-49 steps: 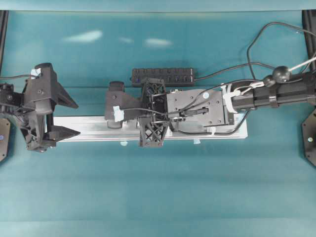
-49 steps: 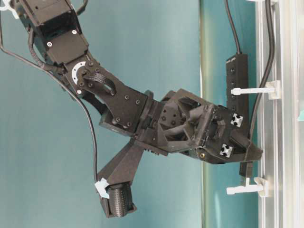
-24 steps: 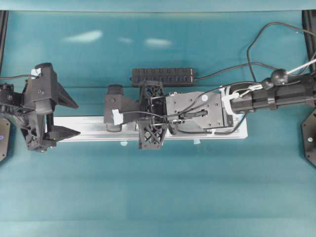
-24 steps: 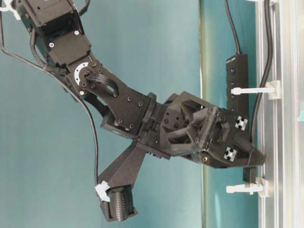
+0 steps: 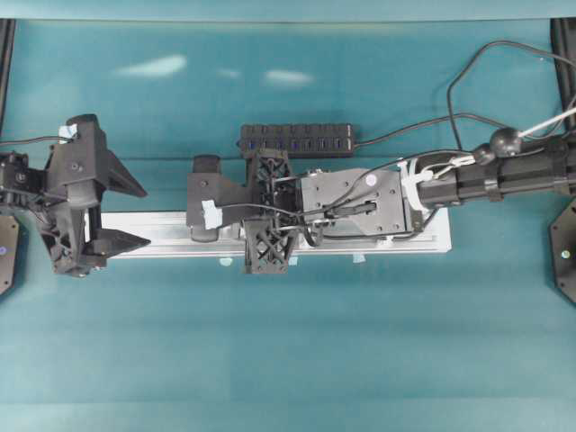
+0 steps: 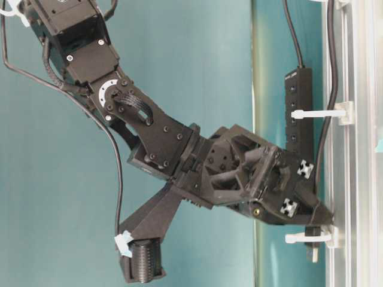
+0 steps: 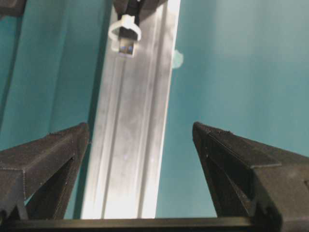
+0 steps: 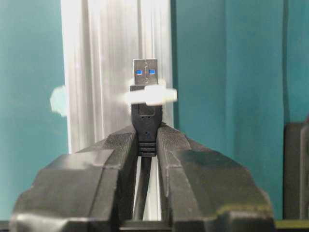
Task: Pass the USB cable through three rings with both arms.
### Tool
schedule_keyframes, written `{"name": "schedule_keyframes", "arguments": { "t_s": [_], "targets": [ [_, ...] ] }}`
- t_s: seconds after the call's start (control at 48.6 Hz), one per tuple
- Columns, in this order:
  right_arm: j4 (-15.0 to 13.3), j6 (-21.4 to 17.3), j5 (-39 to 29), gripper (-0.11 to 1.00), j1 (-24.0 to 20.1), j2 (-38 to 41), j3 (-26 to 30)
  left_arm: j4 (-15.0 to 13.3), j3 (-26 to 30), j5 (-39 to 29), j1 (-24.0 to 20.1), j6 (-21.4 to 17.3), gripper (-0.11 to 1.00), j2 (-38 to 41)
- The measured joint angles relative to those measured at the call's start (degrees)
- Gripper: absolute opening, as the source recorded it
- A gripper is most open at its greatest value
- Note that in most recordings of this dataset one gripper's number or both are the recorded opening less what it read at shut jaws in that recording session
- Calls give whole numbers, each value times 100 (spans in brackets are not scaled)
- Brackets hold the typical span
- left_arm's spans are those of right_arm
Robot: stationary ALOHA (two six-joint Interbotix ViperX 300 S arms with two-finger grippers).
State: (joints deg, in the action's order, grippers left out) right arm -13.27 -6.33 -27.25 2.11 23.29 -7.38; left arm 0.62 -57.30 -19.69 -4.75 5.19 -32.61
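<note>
Already the USB cable (image 8: 145, 104) plug is clamped by the right gripper (image 8: 145, 145), poking through a ring (image 8: 149, 95) at upper centre, lengthwise along the rail (image 7: 133, 145), toward the wide-open, empty left gripper (image 7: 140, 140).

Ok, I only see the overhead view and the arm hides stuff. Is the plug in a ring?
Observer: Yes. The right wrist view shows the plug with its metal tip poking out past a ring.
Operator: Is the right gripper holding it?
Observer: Yes, the right gripper is shut on the plug's black part, just behind the ring.
Operator: Is the left gripper ready?
Observer: The left gripper is open, and its camera sees the plug's end facing it up the rail.
</note>
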Motion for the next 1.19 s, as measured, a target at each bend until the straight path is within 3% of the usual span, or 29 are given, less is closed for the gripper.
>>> {"name": "schedule_keyframes", "arguments": {
  "t_s": [0.185,0.906,1.194],
  "targets": [
    [0,0,132,-6,0,9,0,0,0,229,0,-26,95,255],
    [123,0,624,-6,18,-44,-229,0,70,2180,0,-105,95,2057],
    [158,0,747,-6,26,-44,-246,9,290,2364,-9,-105,95,2531]
  ]
}}
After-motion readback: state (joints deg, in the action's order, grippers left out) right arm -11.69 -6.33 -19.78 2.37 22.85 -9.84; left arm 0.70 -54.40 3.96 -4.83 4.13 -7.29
